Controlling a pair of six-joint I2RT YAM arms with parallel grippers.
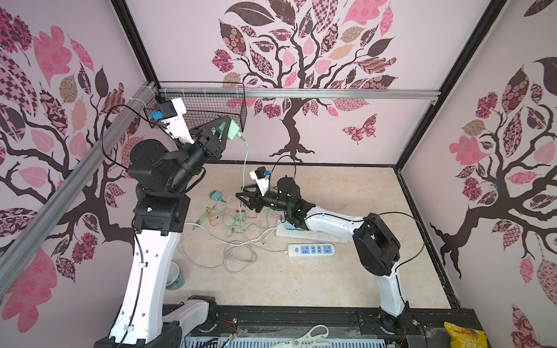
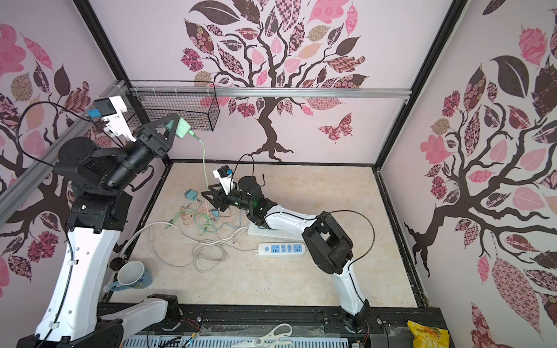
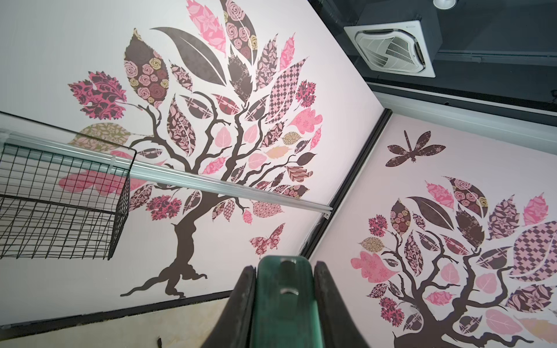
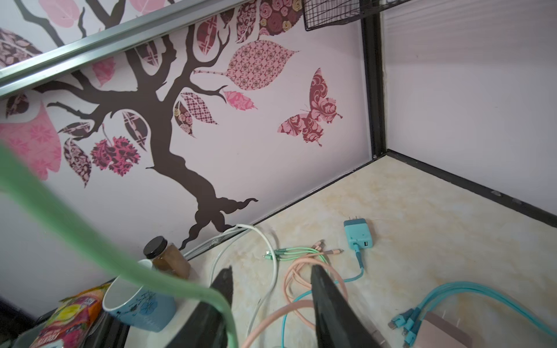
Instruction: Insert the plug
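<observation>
Scissors with steel blades and a crinkled yellow snack bag lie nearest on the slotted front ledge, and a glazed blue mug stands at the table's near-left edge. Farther in, a white power strip with blue sockets lies beside loops of white, peach and teal cable. Over these the right gripper hangs low, its tapered black jaws narrowly apart and the green cable running against one finger. Farthest and highest, the left gripper clamps the smooth mint-green plug before the black wire basket, well apart from the strip.
</observation>
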